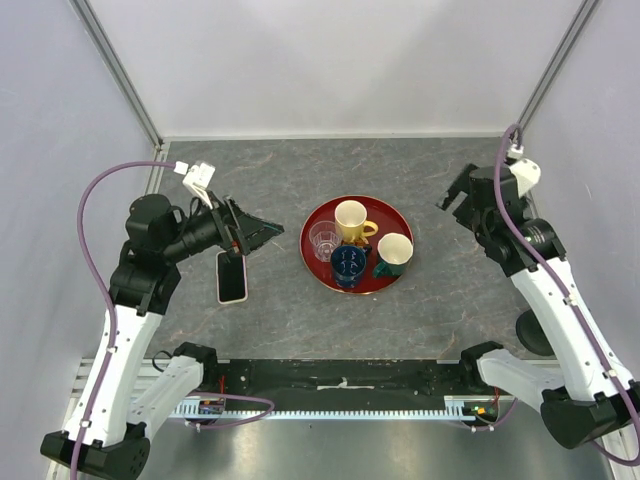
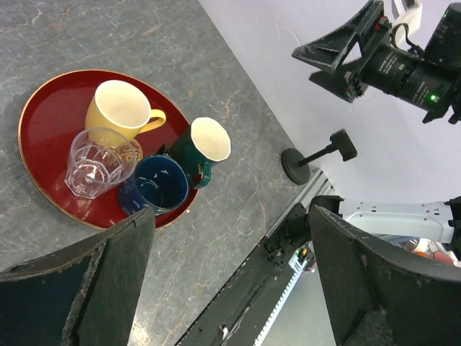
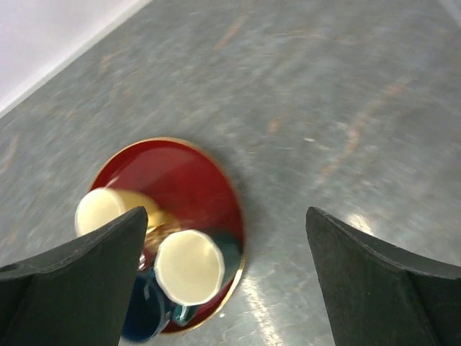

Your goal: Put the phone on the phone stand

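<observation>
The phone point(image 1: 232, 277) lies flat on the grey table, screen up, left of the red tray. It does not show in either wrist view. My left gripper point(image 1: 258, 236) is open and empty, high above the table and pointing toward the tray. In the left wrist view point(image 2: 230, 238) its jaws stand wide apart. The black phone stand point(image 2: 310, 158) stands near the table's front right edge. In the top view point(image 1: 533, 332) it is partly hidden behind my right arm. My right gripper point(image 1: 452, 200) is open and empty, raised right of the tray, and it also shows in the right wrist view point(image 3: 225, 231).
The red tray point(image 1: 383, 214) sits mid-table. It holds a yellow mug point(image 1: 350, 218), a clear glass point(image 1: 323, 240), a dark blue cup point(image 1: 349, 264) and a green mug point(image 1: 394, 252). Walls enclose the table on three sides.
</observation>
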Action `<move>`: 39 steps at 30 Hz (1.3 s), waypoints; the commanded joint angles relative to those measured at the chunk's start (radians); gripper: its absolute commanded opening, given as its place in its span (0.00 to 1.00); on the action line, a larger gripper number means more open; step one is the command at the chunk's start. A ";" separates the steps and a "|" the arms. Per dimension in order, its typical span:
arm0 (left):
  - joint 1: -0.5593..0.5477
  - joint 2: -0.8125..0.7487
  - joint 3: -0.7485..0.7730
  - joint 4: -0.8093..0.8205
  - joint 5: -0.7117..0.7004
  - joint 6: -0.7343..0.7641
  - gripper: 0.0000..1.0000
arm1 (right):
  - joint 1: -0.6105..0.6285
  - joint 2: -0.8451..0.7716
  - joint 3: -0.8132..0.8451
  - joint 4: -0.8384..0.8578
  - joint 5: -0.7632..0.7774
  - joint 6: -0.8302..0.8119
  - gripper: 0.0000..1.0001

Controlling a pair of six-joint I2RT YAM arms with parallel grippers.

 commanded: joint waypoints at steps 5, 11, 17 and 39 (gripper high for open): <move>-0.003 0.026 0.003 -0.007 0.017 0.037 0.93 | -0.014 -0.050 0.084 -0.396 0.556 0.255 0.98; -0.009 0.038 0.000 -0.002 0.018 0.040 0.92 | -0.141 -0.059 0.087 -0.476 0.601 0.244 0.98; -0.014 0.047 0.000 -0.001 0.018 0.035 0.92 | -0.350 -0.049 0.087 -0.483 0.527 0.211 0.98; -0.071 0.099 -0.019 0.033 0.013 0.028 0.90 | -0.504 -0.181 -0.127 -0.505 0.384 0.335 0.71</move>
